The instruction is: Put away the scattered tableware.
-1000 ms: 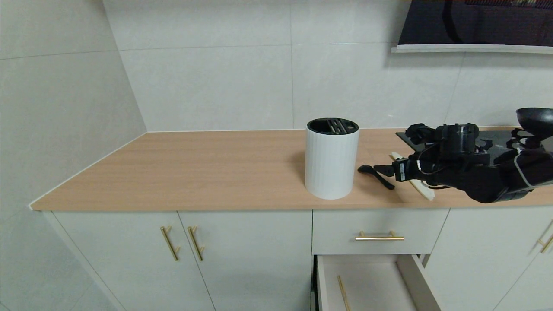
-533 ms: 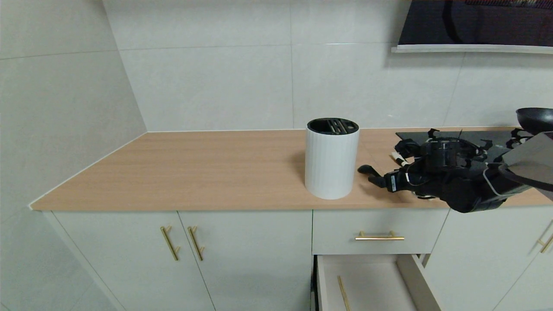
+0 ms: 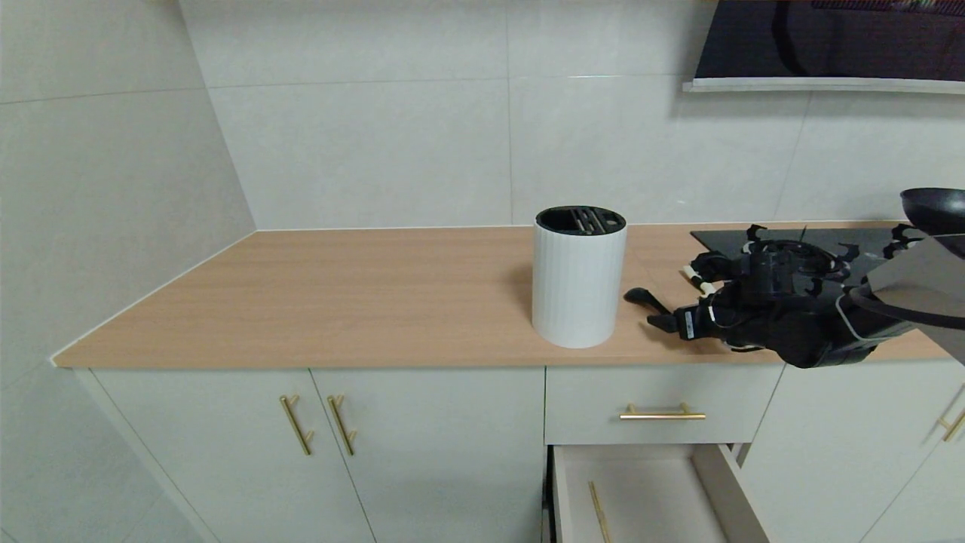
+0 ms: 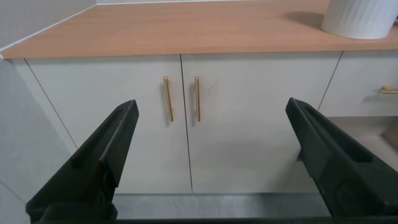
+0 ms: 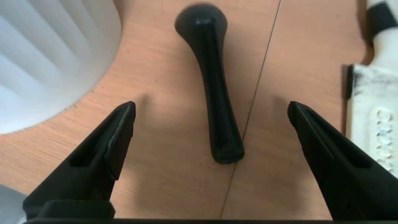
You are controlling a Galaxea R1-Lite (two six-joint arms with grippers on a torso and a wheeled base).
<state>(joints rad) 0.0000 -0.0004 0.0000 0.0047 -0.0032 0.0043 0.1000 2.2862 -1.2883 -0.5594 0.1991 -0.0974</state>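
spoon (image 5: 210,87), black and short, lies flat on the wooden bench (image 3: 377,294) just beside the tall white holder (image 3: 579,279), its bowl end nearer the holder's side. right arm comes in low from the stove side, forearm almost level with the bench top, wrist turned so the right gripper (image 3: 662,321) points toward the holder. its fingers are spread wide, one on each side of the spoon's handle and touching nothing. a white-handled utensil (image 5: 373,124) lies on the bench near the spoon, on the side away from the holder. left gripper (image 4: 211,118) hangs lower down in front of the cabinet doors (image 4: 124,124) under the bench, fingers also spread and holding nothing. below the right arm a drawer (image 3: 641,490) stands pulled out.
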